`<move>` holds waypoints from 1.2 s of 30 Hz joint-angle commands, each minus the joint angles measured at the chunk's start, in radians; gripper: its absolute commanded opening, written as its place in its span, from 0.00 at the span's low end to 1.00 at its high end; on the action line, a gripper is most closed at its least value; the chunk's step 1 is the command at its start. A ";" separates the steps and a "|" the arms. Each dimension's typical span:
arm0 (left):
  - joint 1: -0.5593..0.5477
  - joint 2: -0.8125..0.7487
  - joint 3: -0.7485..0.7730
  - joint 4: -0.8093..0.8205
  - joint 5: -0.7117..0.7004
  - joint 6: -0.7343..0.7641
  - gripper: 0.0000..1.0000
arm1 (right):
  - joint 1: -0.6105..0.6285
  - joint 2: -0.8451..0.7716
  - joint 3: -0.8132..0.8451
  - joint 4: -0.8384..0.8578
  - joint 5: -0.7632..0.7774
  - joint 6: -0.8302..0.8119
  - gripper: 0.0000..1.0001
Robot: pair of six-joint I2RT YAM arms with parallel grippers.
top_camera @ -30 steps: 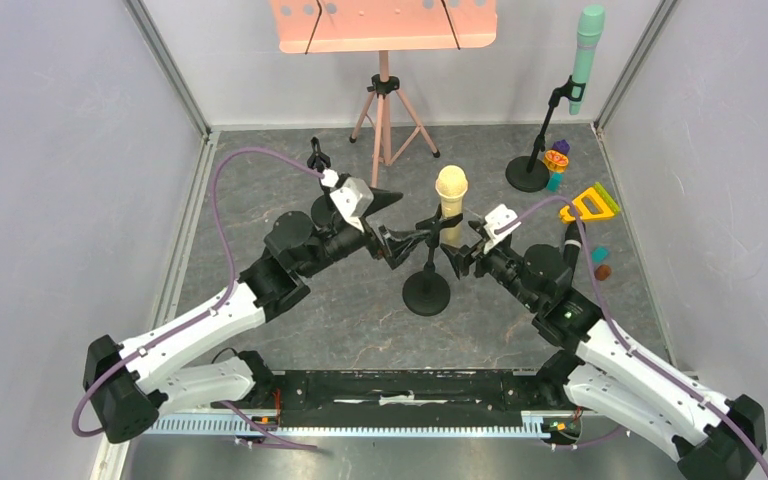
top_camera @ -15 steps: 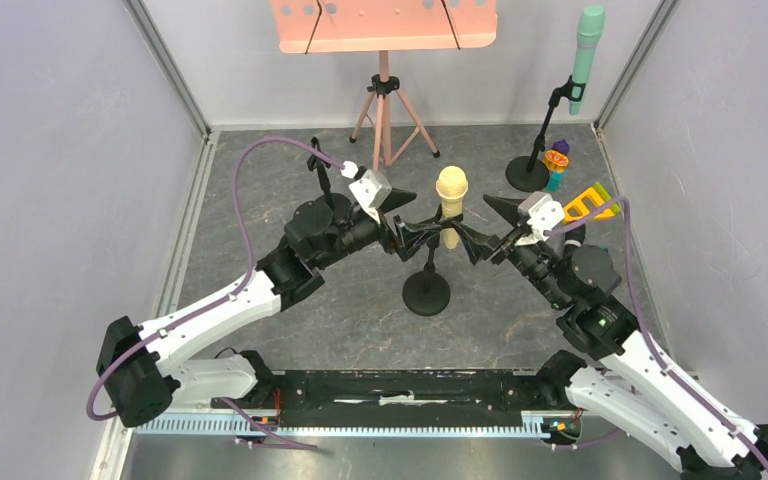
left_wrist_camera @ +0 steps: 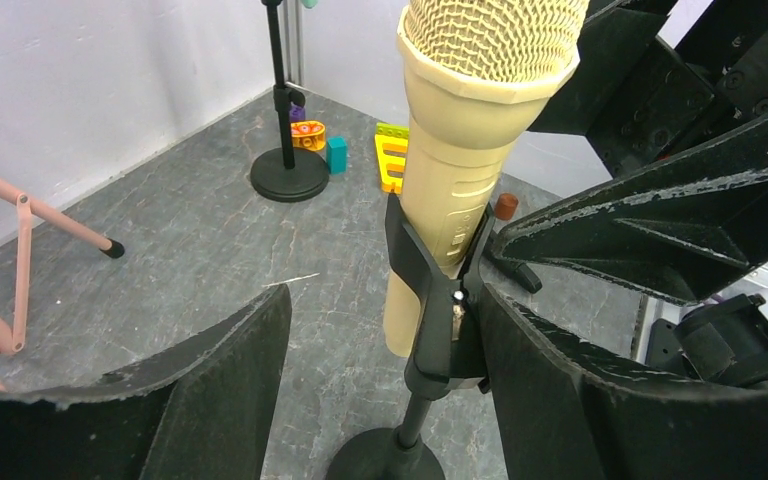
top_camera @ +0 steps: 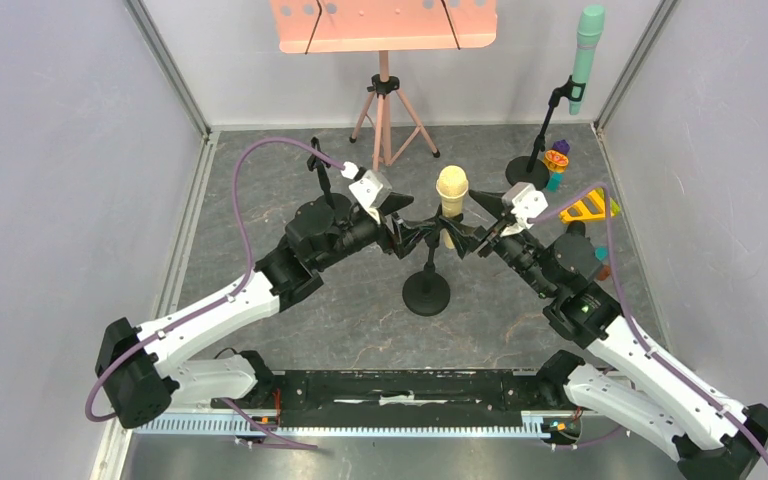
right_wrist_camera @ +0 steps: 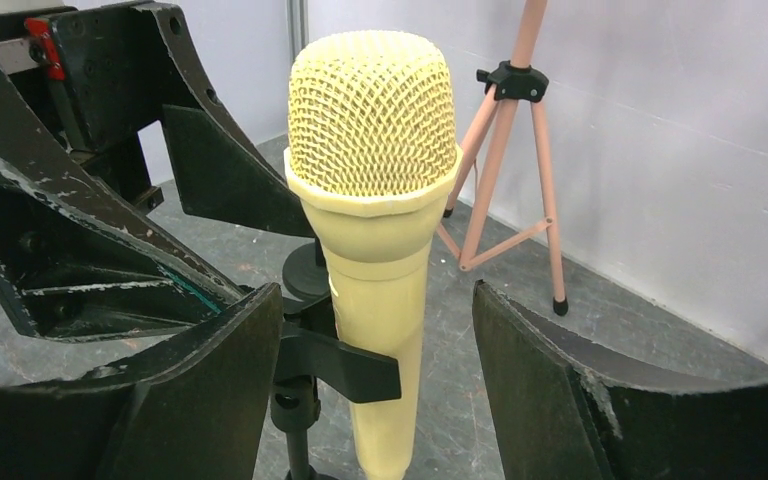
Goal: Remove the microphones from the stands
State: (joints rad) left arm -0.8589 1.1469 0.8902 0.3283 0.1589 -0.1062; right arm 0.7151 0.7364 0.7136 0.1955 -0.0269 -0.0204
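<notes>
Cream plastic mesh-headed microphone (right_wrist_camera: pixel 375 150) sits clipped in black metal stand (left_wrist_camera: pixel 438 320) — not yet lifted — left gripper (left_wrist_camera: pixel 385 300) and right gripper (right_wrist_camera: pixel 375 295) both spread, flanking it, gripping nothing.

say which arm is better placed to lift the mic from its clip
Right, probably: the right gripper has open jaws flanking the microphone handle above the clip. The left gripper flanks the clip itself, better for steadying the stand.

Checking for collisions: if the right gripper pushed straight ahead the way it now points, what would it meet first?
Most likely the yellow microphone, upright in its clip, centred between the open jaws of the right gripper; exact depth is unclear.
</notes>
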 commanded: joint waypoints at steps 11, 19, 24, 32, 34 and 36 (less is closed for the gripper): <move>0.004 0.015 0.018 -0.102 0.030 0.042 0.55 | -0.002 0.079 -0.011 -0.074 0.100 -0.117 0.70; 0.004 0.033 0.004 -0.145 0.066 0.045 0.51 | 0.000 0.045 -0.095 -0.130 -0.037 -0.165 0.70; 0.005 0.012 -0.020 -0.130 0.066 0.036 0.48 | 0.001 0.075 -0.122 -0.157 -0.073 -0.161 0.69; 0.003 0.043 -0.006 -0.184 0.097 0.054 0.42 | 0.001 0.095 -0.148 -0.114 -0.054 -0.128 0.70; 0.002 0.049 -0.013 -0.184 0.112 0.050 0.40 | 0.001 0.106 -0.136 -0.127 -0.049 -0.130 0.70; -0.002 0.048 -0.024 -0.184 0.118 0.051 0.38 | 0.000 0.116 -0.131 -0.136 -0.042 -0.131 0.70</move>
State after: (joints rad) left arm -0.8543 1.1542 0.9005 0.2939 0.2218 -0.1020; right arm 0.7158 0.7803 0.6270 0.3298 -0.0753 -0.1287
